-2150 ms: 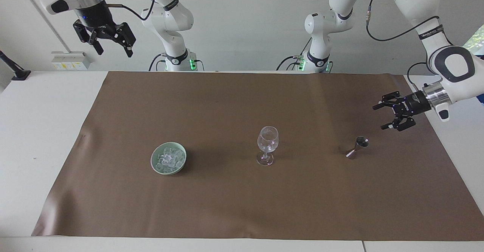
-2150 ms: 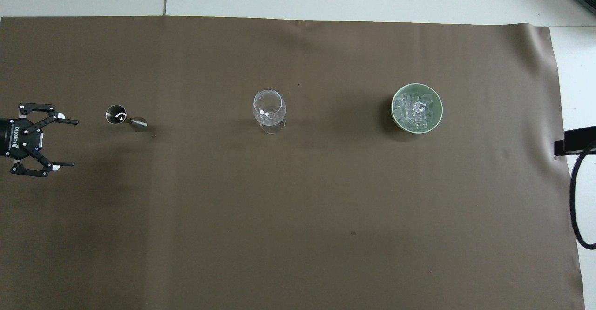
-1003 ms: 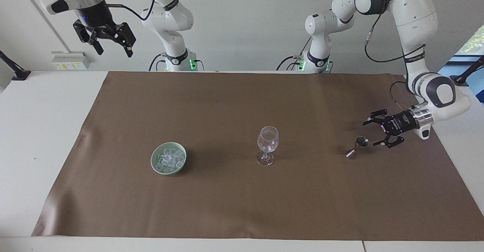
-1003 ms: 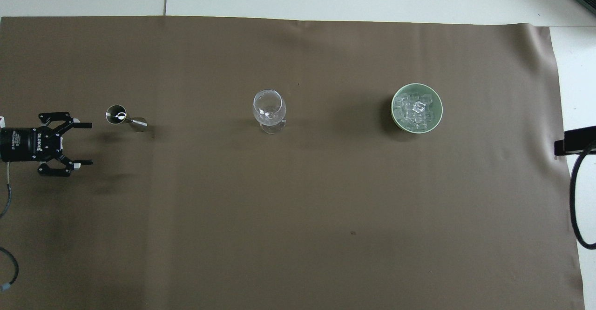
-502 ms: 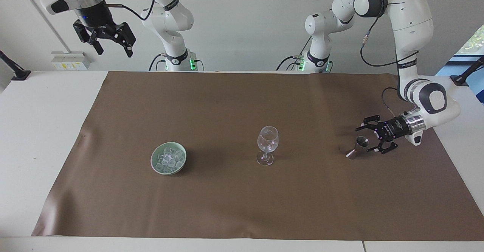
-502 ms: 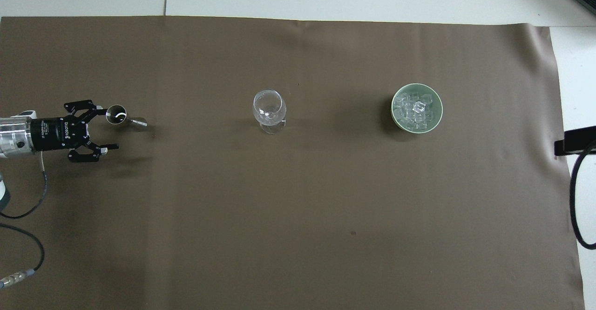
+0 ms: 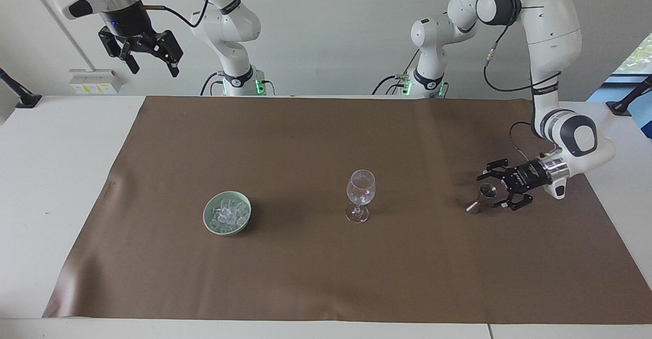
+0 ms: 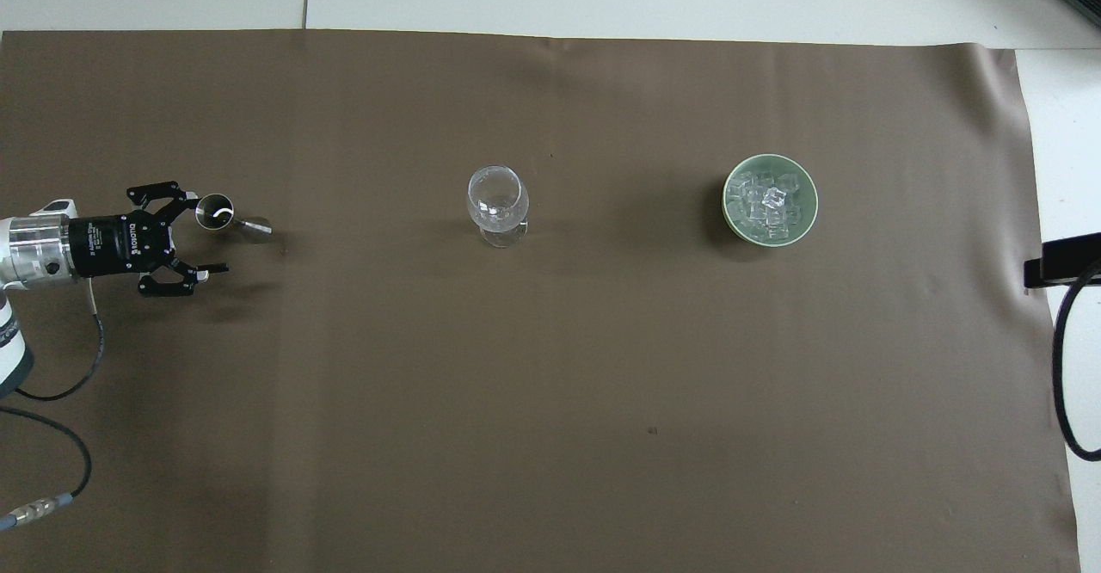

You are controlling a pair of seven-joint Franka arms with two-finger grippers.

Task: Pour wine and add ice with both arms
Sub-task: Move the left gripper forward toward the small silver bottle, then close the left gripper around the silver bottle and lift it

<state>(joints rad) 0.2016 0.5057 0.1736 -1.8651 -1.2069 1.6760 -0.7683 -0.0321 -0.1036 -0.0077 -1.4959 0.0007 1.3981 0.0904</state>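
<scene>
Honestly, left gripper (image 7: 490, 192), fingers spread around the tiny jigger (image 7: 483, 196), could easily knock it over.

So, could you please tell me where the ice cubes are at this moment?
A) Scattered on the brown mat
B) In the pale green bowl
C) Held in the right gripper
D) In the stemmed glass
B: the ice lies piled in the green bowl toward the right arm's end of the table, while the stemmed glass at the middle holds no cubes and the right gripper hangs open and empty high up.
</scene>
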